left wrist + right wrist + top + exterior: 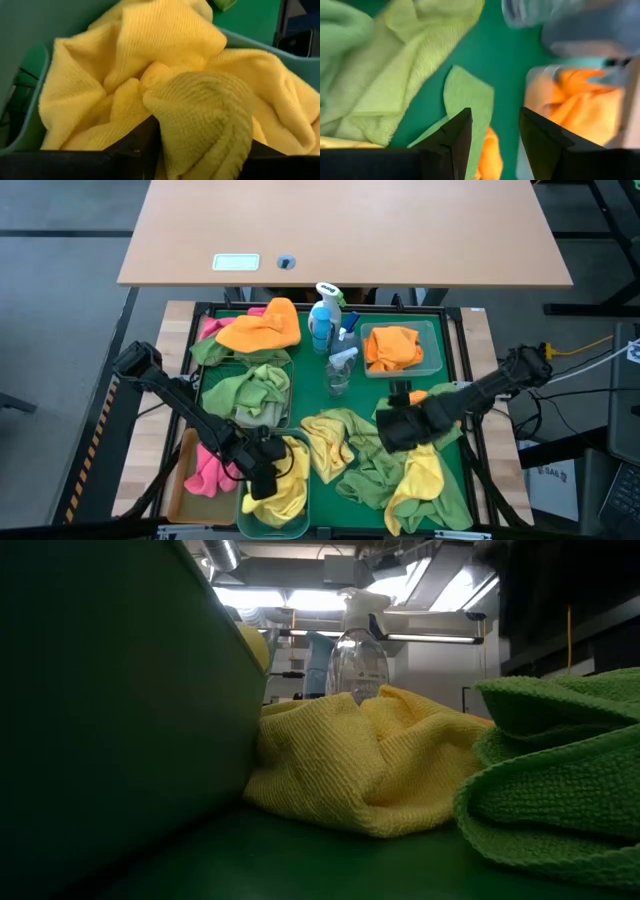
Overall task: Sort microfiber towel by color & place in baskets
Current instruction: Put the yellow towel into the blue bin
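Note:
My left gripper is down in the teal basket, shut on a yellow towel among other yellow cloth there. My right gripper is open above the tray's right half. Its fingers stand over a green towel's corner and a small orange towel; I cannot tell whether they touch. The clear basket holds orange towels. The wire-mesh basket holds green ones, and the amber-tan basket a pink one. My left gripper pinches a bunched fold of the yellow towel between its two fingers, coming from above into the teal basket. The fold bulges up between the fingers. The rest of the towel lies slack on the yellow cloth in the basket.
Loose yellow and green towels lie on the green tray near its front. Another yellow towel lies at front right. An orange towel tops a pile at far left. A blue spray bottle and a clear one stand mid-tray.

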`<action>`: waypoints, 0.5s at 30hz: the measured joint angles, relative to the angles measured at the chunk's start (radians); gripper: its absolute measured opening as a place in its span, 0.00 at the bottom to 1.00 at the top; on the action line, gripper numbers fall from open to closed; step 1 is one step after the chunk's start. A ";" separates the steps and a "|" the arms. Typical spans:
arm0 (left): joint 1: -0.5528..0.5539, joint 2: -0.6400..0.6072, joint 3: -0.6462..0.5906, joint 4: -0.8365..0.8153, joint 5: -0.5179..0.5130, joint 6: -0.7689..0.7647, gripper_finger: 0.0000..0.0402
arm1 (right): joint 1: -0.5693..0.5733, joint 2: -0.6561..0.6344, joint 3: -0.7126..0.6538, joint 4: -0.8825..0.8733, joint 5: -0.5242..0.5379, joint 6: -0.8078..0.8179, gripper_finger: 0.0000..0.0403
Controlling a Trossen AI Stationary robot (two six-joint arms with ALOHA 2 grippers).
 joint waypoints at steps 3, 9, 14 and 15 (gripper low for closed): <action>0.009 -0.017 0.001 0.014 -0.001 0.000 0.33 | -0.074 0.000 -0.081 0.063 -0.082 -0.017 0.40; 0.009 -0.071 0.001 0.021 0.003 0.001 0.33 | -0.175 0.001 -0.235 0.200 -0.228 -0.097 0.40; 0.009 -0.119 0.001 0.028 0.024 0.000 0.33 | -0.215 0.001 -0.333 0.280 -0.248 -0.108 0.40; 0.009 -0.128 0.001 0.031 0.024 0.000 0.33 | -0.220 0.001 -0.348 0.297 -0.248 -0.108 0.40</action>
